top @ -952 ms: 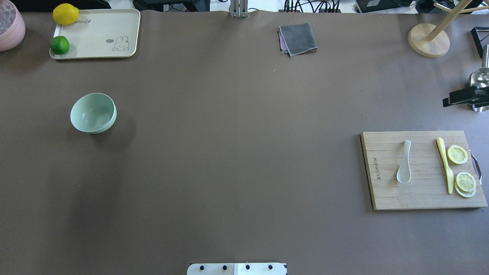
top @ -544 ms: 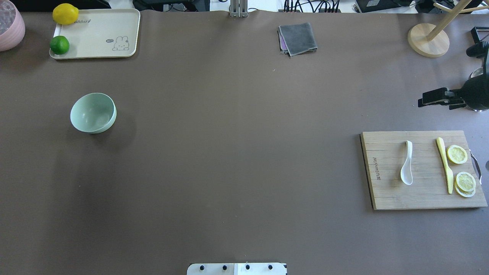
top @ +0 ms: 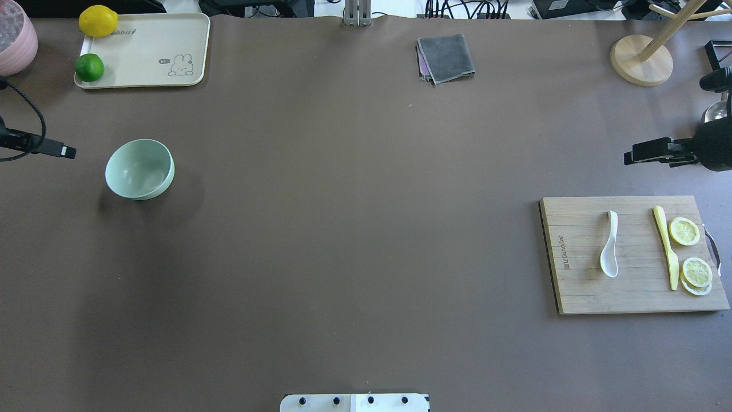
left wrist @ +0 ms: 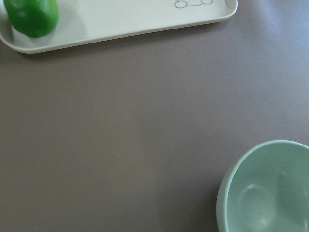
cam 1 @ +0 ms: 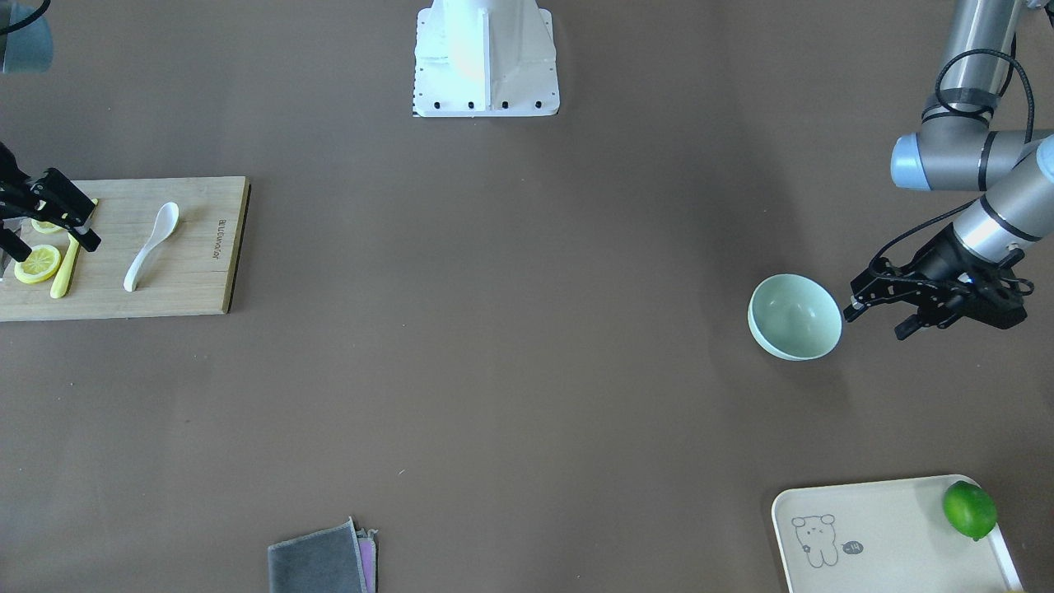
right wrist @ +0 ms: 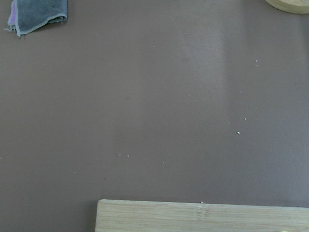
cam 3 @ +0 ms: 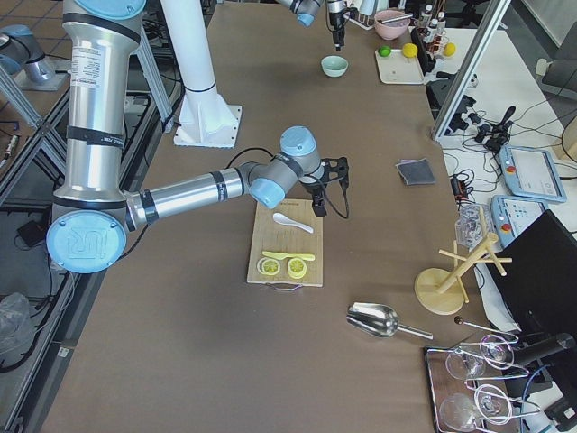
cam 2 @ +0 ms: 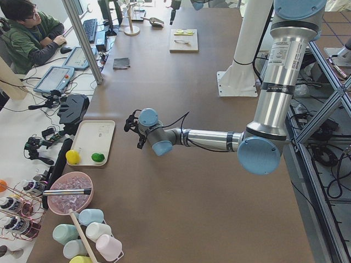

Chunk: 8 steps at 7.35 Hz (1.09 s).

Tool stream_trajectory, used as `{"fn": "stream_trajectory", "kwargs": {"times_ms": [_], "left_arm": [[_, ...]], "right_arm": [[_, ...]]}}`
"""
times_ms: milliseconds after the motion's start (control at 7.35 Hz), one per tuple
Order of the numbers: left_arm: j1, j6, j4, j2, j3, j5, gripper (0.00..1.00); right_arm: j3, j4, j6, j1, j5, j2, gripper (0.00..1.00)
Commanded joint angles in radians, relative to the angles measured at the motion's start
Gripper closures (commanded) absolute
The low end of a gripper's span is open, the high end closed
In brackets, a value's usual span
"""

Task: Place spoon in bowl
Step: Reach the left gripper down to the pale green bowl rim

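Observation:
The white spoon [top: 609, 246] lies on the wooden cutting board [top: 635, 294] at the right, and also shows in the front view [cam 1: 148, 247]. The mint-green bowl [top: 140, 169] stands empty at the left, also in the front view [cam 1: 795, 317] and the left wrist view [left wrist: 268, 191]. My left gripper [cam 1: 877, 321] is open and empty, just beside the bowl on its outer side, not touching it. My right gripper [cam 1: 86, 222] is open and empty, hovering by the board's far edge, apart from the spoon. It also shows in the overhead view [top: 629, 157].
A yellow knife [top: 666, 246] and lemon slices [top: 684, 232] lie on the board right of the spoon. A cream tray [top: 148, 51] with a lime [top: 89, 67] and lemon [top: 98, 21] sits back left. A grey cloth [top: 446, 58] and wooden stand [top: 640, 60] are at the back.
My left gripper has come into the overhead view at the left edge, toward the bowl. My right gripper has moved inward from the right edge. The spoon looks slightly shifted.

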Motion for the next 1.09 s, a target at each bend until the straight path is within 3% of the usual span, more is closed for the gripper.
{"fn": "stream_trajectory", "kwargs": {"times_ms": [0,136,408,680,952], "left_arm": [[0.052,-0.049,-0.003,-0.030,0.007,0.043,0.28],[0.097,-0.049,-0.003,-0.030,0.007,0.101,0.43],[0.109,-0.055,-0.008,-0.029,0.005,0.122,0.59],[0.109,-0.067,-0.007,-0.032,-0.004,0.120,1.00],[0.115,-0.281,-0.005,-0.119,-0.022,0.114,1.00]], "right_arm": [[0.001,0.005,0.000,-0.001,0.000,-0.007,0.00],[0.001,0.005,0.000,-0.001,0.000,-0.007,0.00],[0.001,0.005,0.000,-0.001,0.000,-0.006,0.00],[0.003,0.006,0.005,-0.001,0.000,-0.006,0.00],[0.001,0.005,0.005,-0.002,-0.001,-0.006,0.00]]}}
